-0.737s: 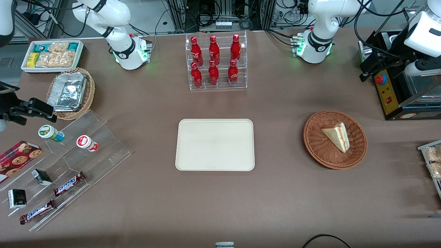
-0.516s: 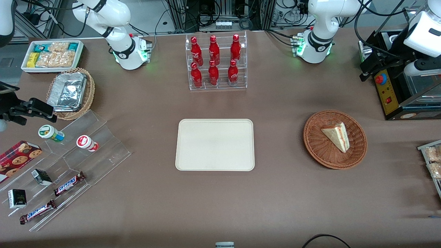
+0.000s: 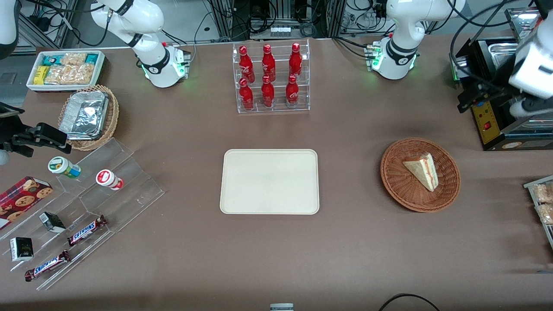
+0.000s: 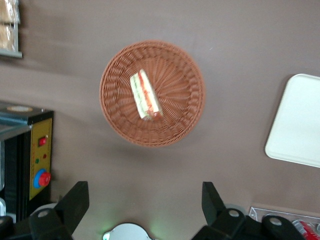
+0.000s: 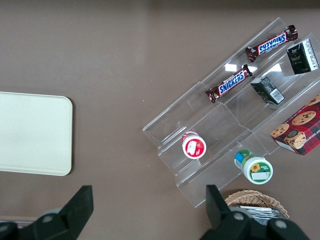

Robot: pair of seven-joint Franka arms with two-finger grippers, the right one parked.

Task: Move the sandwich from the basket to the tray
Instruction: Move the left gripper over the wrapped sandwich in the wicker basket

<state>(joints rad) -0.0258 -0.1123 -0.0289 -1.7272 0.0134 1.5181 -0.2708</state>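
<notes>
in the reddish-brown basket (image 3: 420, 174), at the working arm's end of the table, the sandwich (image 3: 421, 171) lies on its side with the filling edge showing. the gripper (image 4: 145, 207) hangs high above the table, farther from the front camera than the basket, and its fingers (image 4: 75, 200) stand wide apart with nothing between them. the tray (image 3: 269, 181) is empty in the middle of the table, well apart from the basket.

the bread looks soft, so a hard squeeze could probably crush it or press the filling out. the wedge lies at an angle, so fingers that are not turned to its long sides may slip off. coming down too deep, they could catch the weave and drag the light basket.

the table (image 3: 345, 242) has a plain brown cover. a bottle rack (image 3: 271, 77) stands farther from the camera than the tray, and a black control box (image 3: 490, 116) is near the basket.
</notes>
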